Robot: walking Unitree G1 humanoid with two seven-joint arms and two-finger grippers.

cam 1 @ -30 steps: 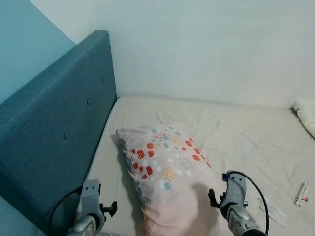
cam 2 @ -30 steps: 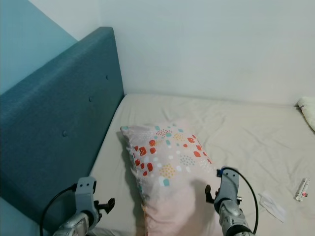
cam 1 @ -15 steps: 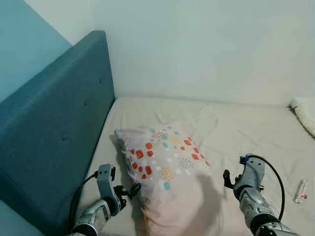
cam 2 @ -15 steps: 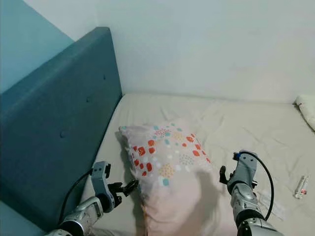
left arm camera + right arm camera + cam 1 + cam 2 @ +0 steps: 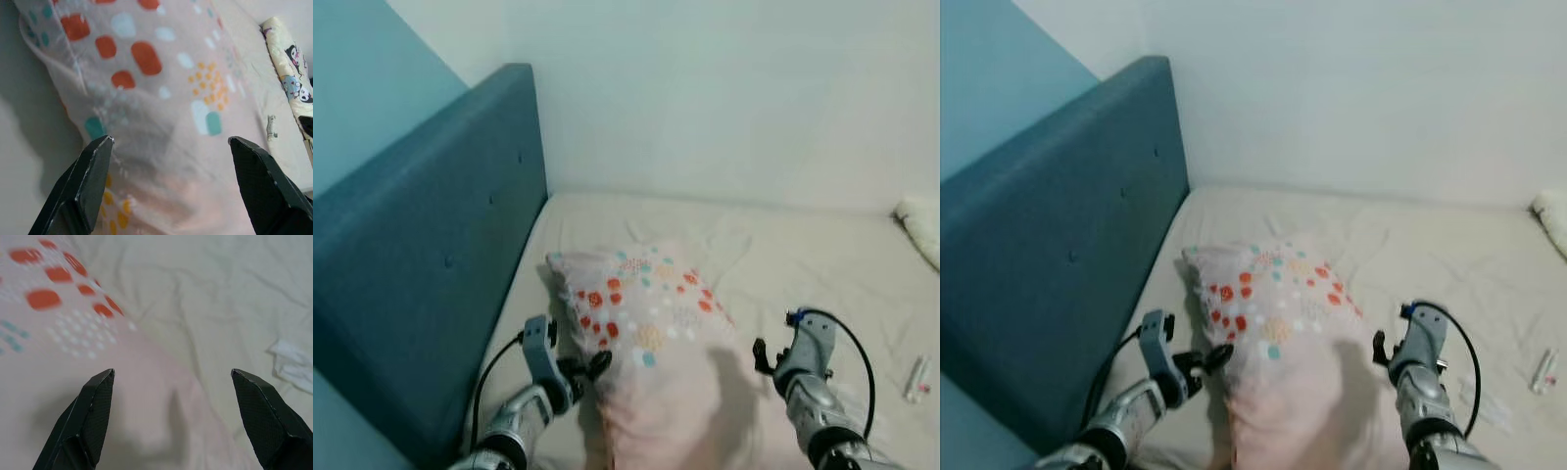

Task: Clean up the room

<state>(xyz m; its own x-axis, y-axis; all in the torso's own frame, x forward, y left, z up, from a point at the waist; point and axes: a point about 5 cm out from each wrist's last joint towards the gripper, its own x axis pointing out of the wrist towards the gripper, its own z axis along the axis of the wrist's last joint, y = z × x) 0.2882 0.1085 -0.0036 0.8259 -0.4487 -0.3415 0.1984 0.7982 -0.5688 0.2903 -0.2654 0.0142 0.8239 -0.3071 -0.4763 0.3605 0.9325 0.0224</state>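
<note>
On the bed (image 5: 803,264), pushed into the corner beside the blue padded headboard (image 5: 421,264) at left, the spotted pillow (image 5: 651,343) lies near the middle of the sheet, its printed end pointing far and its plain end toward me. I have my left gripper (image 5: 585,370) at the pillow's left edge, fingers spread wide with the fabric between them but not yet pinched. My right gripper (image 5: 766,354) hovers just right of the pillow over bare sheet, fingers likewise apart, nothing held.

My read: the step is a two-sided grab, so I should close the left fingers deep on the seam, not the loose skin of the cover, and bring the right in until cloth sits between both pads before squeezing. Soft stuffing will sag, so I judge an even lift from both sides safest.

Further right, a patterned roll (image 5: 288,73) rests at the bed's far edge, with a crumpled white paper (image 5: 293,364) and a small white tube (image 5: 915,378) on the sheet near my right arm.
</note>
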